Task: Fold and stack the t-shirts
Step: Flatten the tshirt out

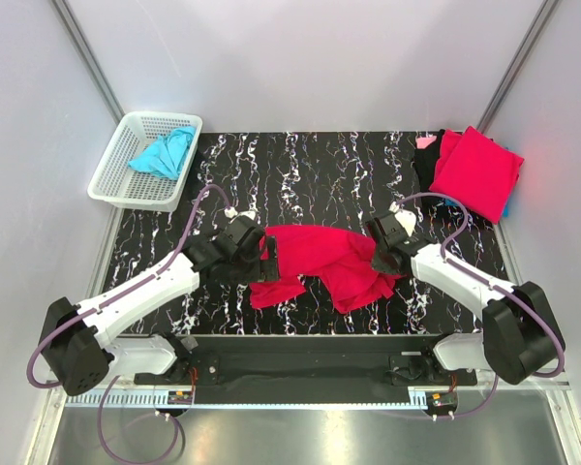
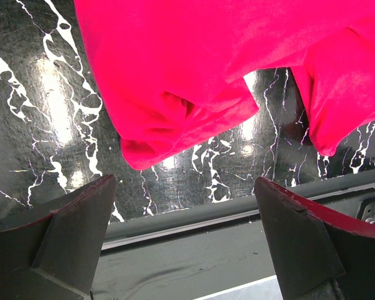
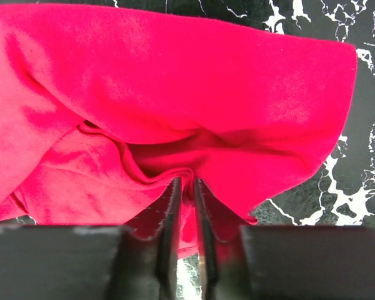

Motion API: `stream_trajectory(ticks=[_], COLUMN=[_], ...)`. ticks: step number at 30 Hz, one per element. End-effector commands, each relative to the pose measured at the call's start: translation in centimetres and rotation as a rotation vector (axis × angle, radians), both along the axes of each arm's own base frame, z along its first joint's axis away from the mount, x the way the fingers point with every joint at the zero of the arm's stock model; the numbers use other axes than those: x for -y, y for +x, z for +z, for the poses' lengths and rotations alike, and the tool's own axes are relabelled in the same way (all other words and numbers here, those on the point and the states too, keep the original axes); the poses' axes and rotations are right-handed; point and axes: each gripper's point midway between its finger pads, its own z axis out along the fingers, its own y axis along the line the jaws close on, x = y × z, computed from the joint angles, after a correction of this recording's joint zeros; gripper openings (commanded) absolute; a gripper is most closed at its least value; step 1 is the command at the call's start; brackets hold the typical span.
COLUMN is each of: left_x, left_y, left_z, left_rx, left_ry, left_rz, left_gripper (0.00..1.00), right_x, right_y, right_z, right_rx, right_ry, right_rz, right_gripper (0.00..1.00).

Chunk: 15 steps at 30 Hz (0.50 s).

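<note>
I see my right gripper (image 3: 186, 185) pinching a fold of the red t-shirt (image 3: 175, 94) at its near edge — left gripper (image 2: 184, 181) spread wide, cloth just ahead of it

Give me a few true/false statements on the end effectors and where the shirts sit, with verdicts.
1. The left end effector is open and holds nothing. True.
2. The right end effector hovers clear of the crumpled crimson cloth t-shirt. False: its jaws pinch a fold of that shirt.
3. The white plastic lattice basket holds a turquoise cloth t-shirt. True.
4. The folded crimson cloth t-shirt lies in the basket. False: it tops a pile at the far right corner of the black marbled table.
</note>
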Motion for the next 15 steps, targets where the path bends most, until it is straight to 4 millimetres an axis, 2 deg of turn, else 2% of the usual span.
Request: stream_trajectory(ticks=[1, 2, 6, 12, 15], left_x=[0.1, 0.1, 0.0, -0.1, -0.1], left_y=[-0.1, -0.1, -0.2, -0.2, -0.2], left_z=[0.6, 0.5, 0.4, 0.3, 0.5], left_rx=[0.018, 0.017, 0.016, 0.016, 0.019], left_ry=[-0.021, -0.019, -0.016, -0.015, -0.017], left_rz=[0.001, -0.001, 0.001, 0.003, 0.002], left_gripper=[0.99, 0.99, 0.99, 0.99, 0.99], right_x=[-0.2, -0.2, -0.2, -0.4, -0.5], right_y=[1.4, 1.4, 1.4, 0.9, 0.6], right_z=[1.4, 1.4, 1.4, 0.7, 0.3], right_rx=[0.049, 0.047, 0.046, 0.021, 0.008], right_ry=[0.001, 0.000, 0.004, 0.015, 0.024], right_rz=[-0.011, -0.009, -0.006, -0.011, -0.014], right_gripper=[0.17, 0.13, 0.12, 0.31, 0.31])
